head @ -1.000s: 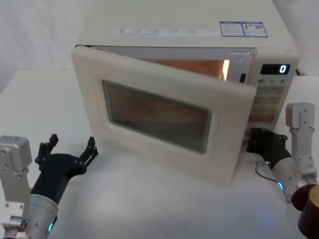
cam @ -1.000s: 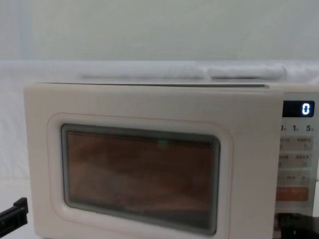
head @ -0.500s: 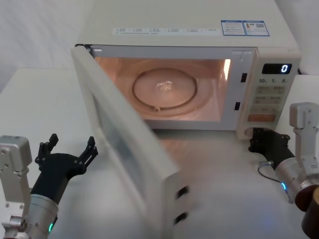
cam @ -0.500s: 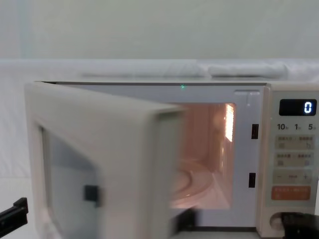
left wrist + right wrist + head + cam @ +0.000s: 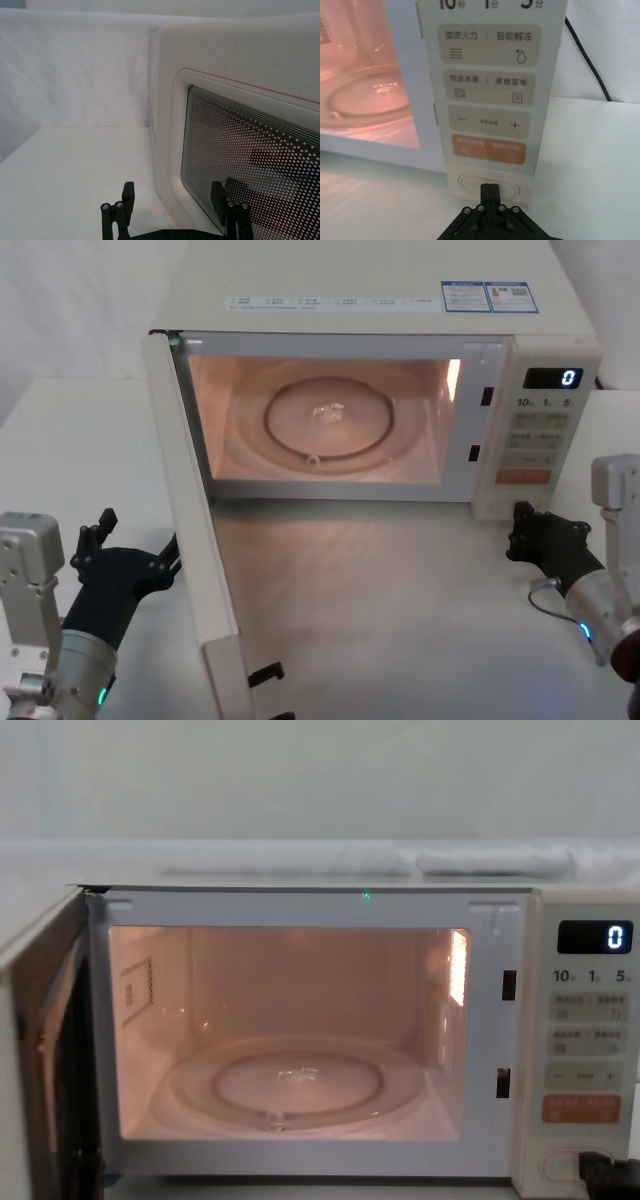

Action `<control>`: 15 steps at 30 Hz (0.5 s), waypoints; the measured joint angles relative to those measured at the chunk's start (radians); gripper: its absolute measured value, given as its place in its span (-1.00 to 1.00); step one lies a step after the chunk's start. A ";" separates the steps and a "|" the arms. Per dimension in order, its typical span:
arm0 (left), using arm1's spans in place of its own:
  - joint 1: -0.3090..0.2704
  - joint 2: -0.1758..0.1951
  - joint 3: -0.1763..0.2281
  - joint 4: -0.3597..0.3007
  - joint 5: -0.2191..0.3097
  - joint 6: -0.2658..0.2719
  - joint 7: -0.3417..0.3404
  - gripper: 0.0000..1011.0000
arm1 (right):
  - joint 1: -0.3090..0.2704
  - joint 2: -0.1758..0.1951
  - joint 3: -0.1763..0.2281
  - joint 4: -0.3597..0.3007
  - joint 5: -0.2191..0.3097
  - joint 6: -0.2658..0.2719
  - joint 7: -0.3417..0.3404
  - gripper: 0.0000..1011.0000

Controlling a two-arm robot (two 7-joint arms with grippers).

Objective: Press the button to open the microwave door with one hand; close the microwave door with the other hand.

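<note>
L gripper (image 5: 130, 545) low at near left, fingers (image 5: 123, 206) spread wide apart, pointing fwd; black ribbed body on silver wrist, pale metal arm block beside it. R gripper (image 5: 540, 535) low at near right, fingers brought together to one tip (image 5: 489, 192), aimed fwd; silver wrist w/ blue light, pale arm block above.

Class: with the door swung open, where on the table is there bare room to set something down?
Free: the table in front of the lit cavity, between the door and right gripper. Crowded: left of the door, where the left gripper sits close.
</note>
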 joint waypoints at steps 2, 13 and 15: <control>0.000 0.000 0.000 0.000 0.000 0.000 0.000 0.98 | -0.012 0.005 -0.002 -0.017 0.002 0.006 0.003 -1.00; 0.000 0.000 0.000 0.000 0.000 0.000 0.000 0.98 | -0.080 0.034 0.000 -0.128 0.024 0.032 0.014 -1.00; 0.000 0.000 0.000 0.000 0.000 0.000 0.000 0.98 | -0.091 0.043 0.010 -0.153 0.033 0.034 0.014 -1.00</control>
